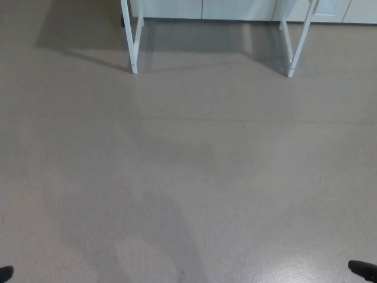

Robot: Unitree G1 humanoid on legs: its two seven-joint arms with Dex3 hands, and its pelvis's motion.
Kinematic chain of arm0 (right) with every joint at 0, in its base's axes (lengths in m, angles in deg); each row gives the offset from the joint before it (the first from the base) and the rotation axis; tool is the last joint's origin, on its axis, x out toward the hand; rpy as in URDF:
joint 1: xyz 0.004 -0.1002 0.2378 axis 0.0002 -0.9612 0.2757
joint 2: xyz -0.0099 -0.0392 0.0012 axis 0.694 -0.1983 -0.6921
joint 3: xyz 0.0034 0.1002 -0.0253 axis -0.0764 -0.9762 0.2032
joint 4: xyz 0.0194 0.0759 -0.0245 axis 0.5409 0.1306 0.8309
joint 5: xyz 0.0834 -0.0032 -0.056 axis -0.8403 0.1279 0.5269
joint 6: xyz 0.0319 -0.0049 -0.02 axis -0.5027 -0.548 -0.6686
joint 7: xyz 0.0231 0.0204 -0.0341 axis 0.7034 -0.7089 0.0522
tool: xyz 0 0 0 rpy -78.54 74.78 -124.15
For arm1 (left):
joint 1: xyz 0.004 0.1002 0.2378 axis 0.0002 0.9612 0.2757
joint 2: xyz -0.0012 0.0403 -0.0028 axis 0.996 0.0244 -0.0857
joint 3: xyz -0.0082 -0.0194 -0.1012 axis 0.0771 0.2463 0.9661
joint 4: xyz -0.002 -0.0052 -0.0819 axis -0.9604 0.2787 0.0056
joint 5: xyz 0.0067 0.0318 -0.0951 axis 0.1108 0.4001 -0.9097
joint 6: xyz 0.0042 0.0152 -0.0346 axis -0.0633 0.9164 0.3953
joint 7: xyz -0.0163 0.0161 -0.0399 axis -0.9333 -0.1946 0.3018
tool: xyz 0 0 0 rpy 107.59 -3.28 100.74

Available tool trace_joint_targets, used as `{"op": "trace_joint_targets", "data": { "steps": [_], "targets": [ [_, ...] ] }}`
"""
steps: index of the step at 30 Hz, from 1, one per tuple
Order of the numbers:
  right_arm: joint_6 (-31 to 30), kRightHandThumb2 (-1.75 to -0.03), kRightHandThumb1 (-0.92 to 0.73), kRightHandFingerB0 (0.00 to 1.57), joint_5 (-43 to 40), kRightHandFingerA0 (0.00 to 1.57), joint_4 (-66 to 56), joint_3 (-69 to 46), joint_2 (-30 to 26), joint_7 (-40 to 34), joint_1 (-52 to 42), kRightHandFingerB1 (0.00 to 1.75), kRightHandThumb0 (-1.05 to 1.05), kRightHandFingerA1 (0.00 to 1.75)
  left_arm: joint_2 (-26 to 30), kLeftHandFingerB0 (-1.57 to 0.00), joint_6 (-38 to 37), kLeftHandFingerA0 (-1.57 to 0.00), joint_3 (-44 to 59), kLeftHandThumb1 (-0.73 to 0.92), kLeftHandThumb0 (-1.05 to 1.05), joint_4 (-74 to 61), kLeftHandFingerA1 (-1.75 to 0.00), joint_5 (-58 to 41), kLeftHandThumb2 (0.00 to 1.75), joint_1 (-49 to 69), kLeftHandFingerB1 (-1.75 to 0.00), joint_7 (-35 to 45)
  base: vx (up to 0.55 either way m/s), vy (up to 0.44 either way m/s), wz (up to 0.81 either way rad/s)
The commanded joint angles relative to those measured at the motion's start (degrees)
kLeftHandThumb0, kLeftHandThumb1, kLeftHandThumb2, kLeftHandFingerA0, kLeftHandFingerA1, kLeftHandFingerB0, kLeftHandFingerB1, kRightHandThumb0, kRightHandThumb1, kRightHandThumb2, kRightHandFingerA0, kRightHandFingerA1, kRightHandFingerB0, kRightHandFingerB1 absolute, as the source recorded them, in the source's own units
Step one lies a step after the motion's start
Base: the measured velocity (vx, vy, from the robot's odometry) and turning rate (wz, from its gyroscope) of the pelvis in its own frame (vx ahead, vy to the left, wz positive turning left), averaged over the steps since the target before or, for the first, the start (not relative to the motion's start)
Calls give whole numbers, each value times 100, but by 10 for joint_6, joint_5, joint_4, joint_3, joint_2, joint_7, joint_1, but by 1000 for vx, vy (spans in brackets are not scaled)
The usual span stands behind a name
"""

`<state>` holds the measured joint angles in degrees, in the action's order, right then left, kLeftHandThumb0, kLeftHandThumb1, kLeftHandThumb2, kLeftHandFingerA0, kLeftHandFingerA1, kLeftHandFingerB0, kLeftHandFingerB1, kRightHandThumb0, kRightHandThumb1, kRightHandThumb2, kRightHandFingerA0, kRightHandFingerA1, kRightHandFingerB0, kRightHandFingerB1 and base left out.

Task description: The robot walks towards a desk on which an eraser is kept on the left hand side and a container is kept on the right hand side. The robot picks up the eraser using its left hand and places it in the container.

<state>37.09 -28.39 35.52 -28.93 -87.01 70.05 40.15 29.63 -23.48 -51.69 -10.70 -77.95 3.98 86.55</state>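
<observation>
Only white desk legs (134,41) showed, far across grey floor (188,177). Left hand (5,273), right hand (364,270) barely peeked; couldn't tell fingers. Eraser, container unseen; I feared crooked approach clipping leg.

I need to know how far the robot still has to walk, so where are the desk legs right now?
In the head view the white desk legs stand at the top of the picture, one left of centre and one right of centre, across the grey floor from the robot.

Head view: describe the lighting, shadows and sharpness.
Head view: soft, even light on the grey floor; faint shadows spread beside the white desk legs and a broad dim one falls low at centre; mild sheen bottom right; slightly soft overall, no strong glare.
</observation>
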Motion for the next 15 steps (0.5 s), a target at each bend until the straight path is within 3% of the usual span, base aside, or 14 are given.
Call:
{"op": "trace_joint_targets", "data": {
  "steps": [1, 2, 3, 8, 15],
  "targets": [
    [13, -67, -41, 41, -79, 53, -18, -33, 3, 65, -28, 53, -37, 59, 10, -39, 40, -49, 31, 59, -32, -22, -37, -75, 58, 39, -33, 81, 0, 0, 0],
    [14, -68, -42, 41, -79, 51, -19, -33, 3, 67, -33, 53, -37, 58, 9, -38, 36, -50, 30, 60, -34, -21, -38, -72, 59, 43, -33, 81, 0, 0, 0],
    [14, -56, -55, 44, -81, 54, -17, -35, 5, 68, -37, 48, -26, 52, 6, -41, 31, -54, 29, 60, -33, -20, -39, -66, 58, 46, -34, 73, 0, 0, 0],
    [20, -54, -49, 44, -83, 56, -7, -36, 2, 74, -40, 48, -34, 53, -3, -35, 22, -45, 25, 62, -31, -24, -36, -73, 59, 48, -32, 76, 0, 0, 0],
    [17, -53, -48, 46, -87, 57, -10, -34, 1, 68, -51, 49, -31, 54, -33, -34, 29, -47, 19, 62, -31, -69, -36, -78, 59, 57, -32, 46, 0, 0, 0]
  ]
}}
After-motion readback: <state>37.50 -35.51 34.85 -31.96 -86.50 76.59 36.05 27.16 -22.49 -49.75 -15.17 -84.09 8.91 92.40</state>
